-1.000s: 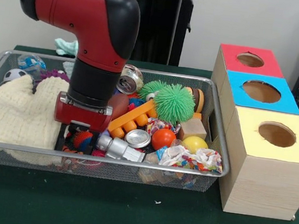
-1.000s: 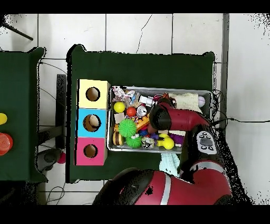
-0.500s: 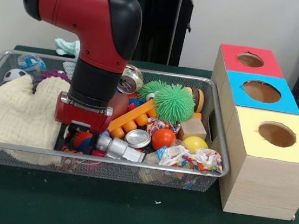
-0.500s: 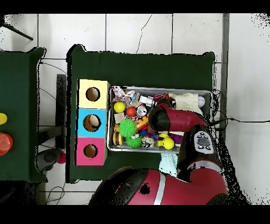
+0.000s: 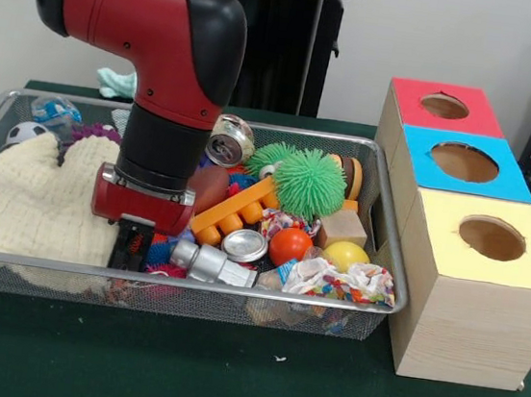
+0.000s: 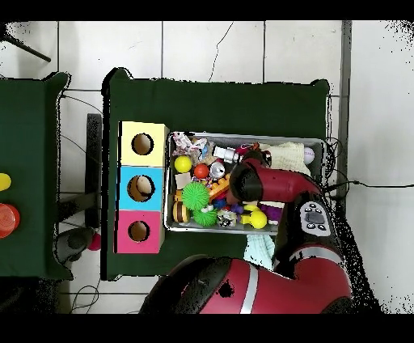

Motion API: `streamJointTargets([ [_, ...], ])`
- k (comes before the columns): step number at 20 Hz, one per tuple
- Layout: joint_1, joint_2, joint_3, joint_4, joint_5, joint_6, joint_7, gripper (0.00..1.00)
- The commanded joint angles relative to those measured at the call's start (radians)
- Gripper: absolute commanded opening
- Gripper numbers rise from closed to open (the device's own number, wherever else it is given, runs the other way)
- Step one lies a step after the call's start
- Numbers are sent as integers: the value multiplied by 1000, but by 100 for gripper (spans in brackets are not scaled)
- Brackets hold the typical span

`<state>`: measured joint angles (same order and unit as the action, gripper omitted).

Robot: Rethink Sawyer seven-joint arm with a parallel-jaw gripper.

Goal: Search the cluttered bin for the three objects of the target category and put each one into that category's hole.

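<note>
My gripper (image 5: 131,248) reaches down into the wire bin (image 5: 388,241) at its front, left of centre. It sits between a cream knitted cloth (image 5: 37,204) and a crushed silver can (image 5: 207,262). Its black tip is low among the toys, and whether it holds anything is hidden. To the right lie a silver lid (image 5: 244,244), an orange ball (image 5: 290,245), a yellow ball (image 5: 346,256), a green spiky ball (image 5: 308,182) and an orange plastic toy (image 5: 235,209). In the overhead view the red arm (image 6: 267,184) covers the gripper.
Three wooden boxes with round holes stand right of the bin: red (image 5: 444,106), blue (image 5: 464,162), yellow (image 5: 491,238). Overhead they show as yellow (image 6: 143,144), blue (image 6: 141,188), red (image 6: 139,231). A rope toy (image 5: 347,281), wooden block (image 5: 341,227) and second can (image 5: 231,141) fill the bin.
The wrist has shifted slightly left. The orange spiky ball that showed beside the gripper tip is now hidden behind it.
</note>
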<state>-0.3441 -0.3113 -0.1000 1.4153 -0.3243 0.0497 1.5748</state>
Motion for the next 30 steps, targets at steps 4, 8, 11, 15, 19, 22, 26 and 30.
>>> streamJointTargets([
  [4, -68, 57, 110, 2, 20, -44, 159, 0],
  [8, -73, 49, 117, 9, 23, -35, 160, 0],
  [11, -82, 27, 131, 24, 29, -13, 158, 0],
  [15, -110, -79, 187, 86, 59, 116, 128, 0],
  [19, -143, -142, 243, 132, 110, 196, 131, 0],
  [22, -160, -168, 269, 149, 135, 231, 127, 0],
  [26, -158, -197, 271, 147, 147, 274, 102, 0],
  [30, -163, -212, 277, 142, 155, 303, 90, 0],
])
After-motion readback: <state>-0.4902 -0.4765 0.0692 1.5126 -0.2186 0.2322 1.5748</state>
